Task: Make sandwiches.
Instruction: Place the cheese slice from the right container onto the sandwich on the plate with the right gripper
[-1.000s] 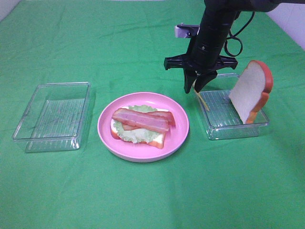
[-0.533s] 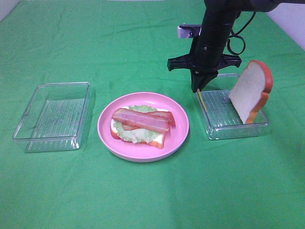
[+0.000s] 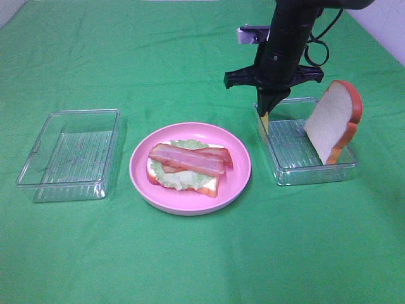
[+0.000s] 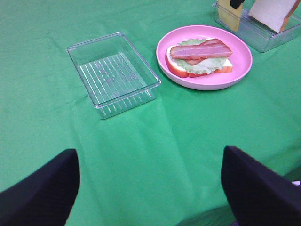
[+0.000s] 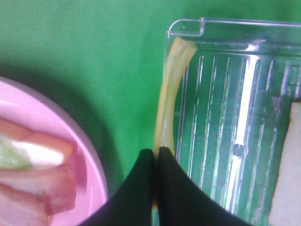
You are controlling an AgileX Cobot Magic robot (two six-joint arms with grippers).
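Right tool [image 5: 154, 155] pinches cheese slice [image 5: 170, 89] at clear tray [image 5: 188, 22] wall

Matt green cloth [image 3: 190, 266], clear ribbed plastic box [image 3: 69, 191], smooth pink plate [image 3: 238, 181], rubbery cheese slice [image 5: 168, 94]
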